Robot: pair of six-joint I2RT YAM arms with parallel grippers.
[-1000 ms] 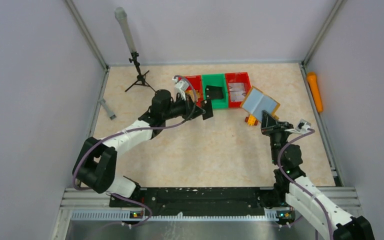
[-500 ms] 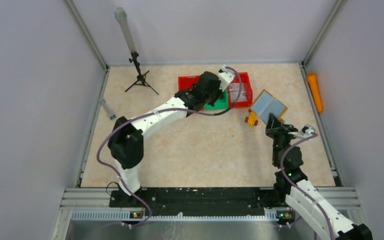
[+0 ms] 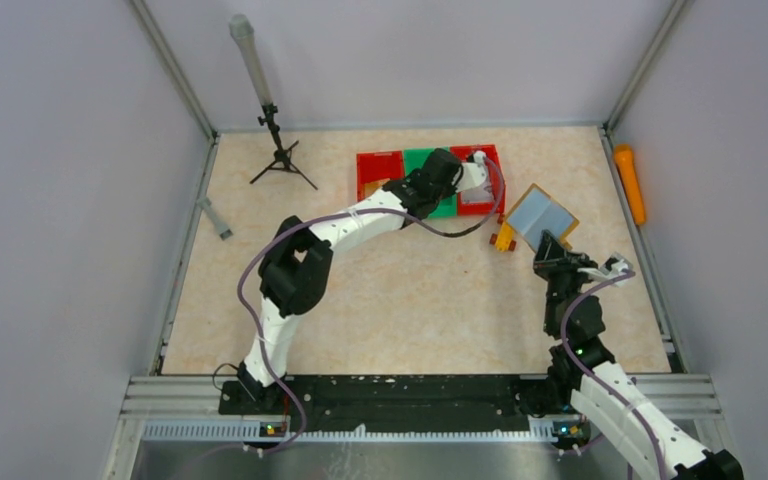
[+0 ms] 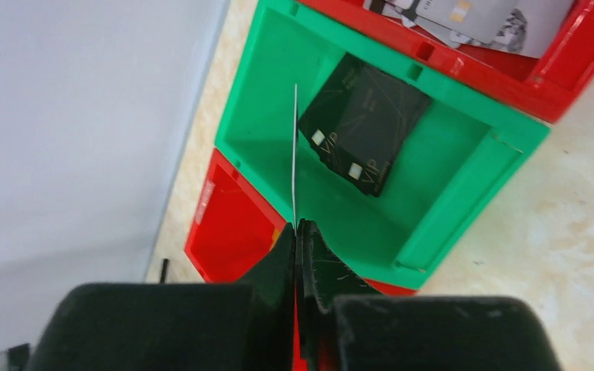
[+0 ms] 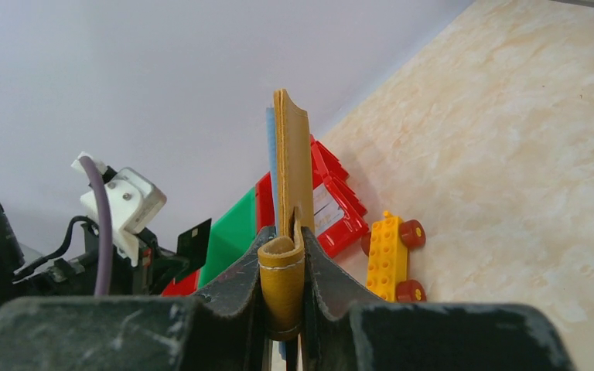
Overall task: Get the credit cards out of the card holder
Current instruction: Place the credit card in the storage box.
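Note:
The mustard-brown card holder (image 3: 540, 212) hangs open above the table, grey lining up, with my right gripper (image 3: 548, 243) shut on its edge. In the right wrist view the card holder (image 5: 294, 154) stands upright, and its curled tab is pinched by the right gripper (image 5: 285, 239). My left gripper (image 3: 428, 183) reaches over the bins, shut on a thin black card (image 5: 193, 238). In the left wrist view this card (image 4: 295, 154) shows edge-on, rising from the left gripper (image 4: 298, 228) above the green bin (image 4: 464, 178). Two more black cards lie inside the green bin.
A red bin (image 4: 572, 54) beside the green one holds several pale cards (image 4: 464, 14). A second red bin (image 4: 232, 232) lies under the left gripper. A yellow toy block (image 3: 503, 238) with red ends sits near the card holder. A tripod (image 3: 278, 150) stands back left, an orange object (image 3: 630, 185) lies far right.
My left gripper moved back from in front of the bins to above them, carrying the black card. The right gripper and the card holder shifted slightly right.

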